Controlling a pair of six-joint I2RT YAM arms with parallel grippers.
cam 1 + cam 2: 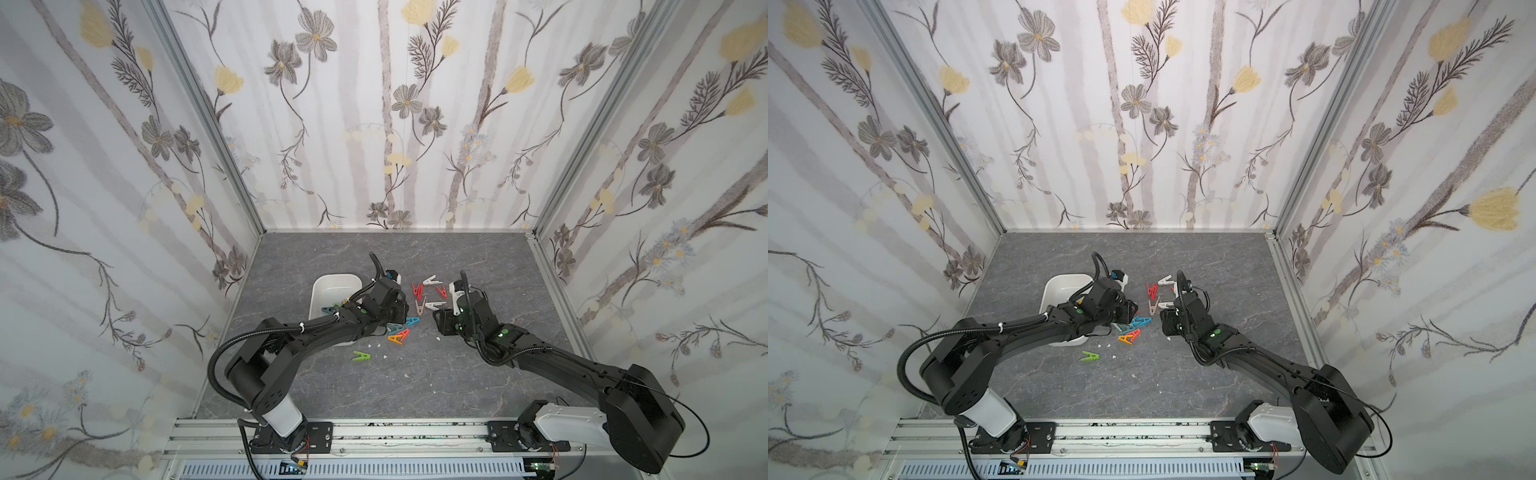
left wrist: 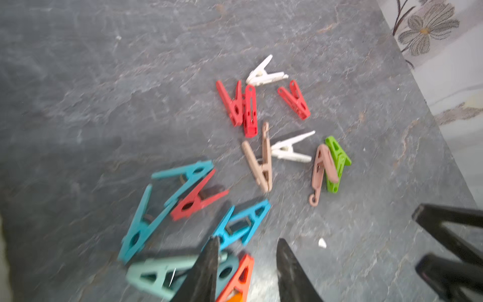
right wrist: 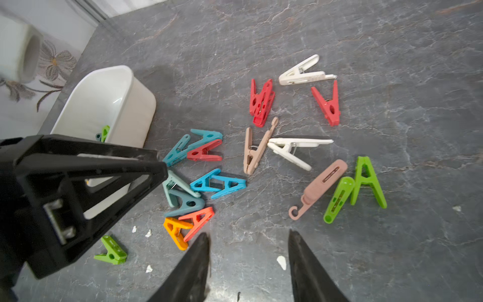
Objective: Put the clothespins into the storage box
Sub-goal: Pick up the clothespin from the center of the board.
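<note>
In both top views my left arm lies across the storage box, hiding its near half and most of what is inside. From my right wrist, my left gripper covers the same part; one green clothespin peeps half out above it. In my left wrist view the nearest clothespins are blurred, the coral one cut by the edge.

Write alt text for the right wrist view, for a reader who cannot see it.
Colourful clothespins lie scattered on a grey marbled table in front of the open, empty right gripper. The white storage box stands beside them with a green clothespin inside, partly hidden by the left gripper.
</note>
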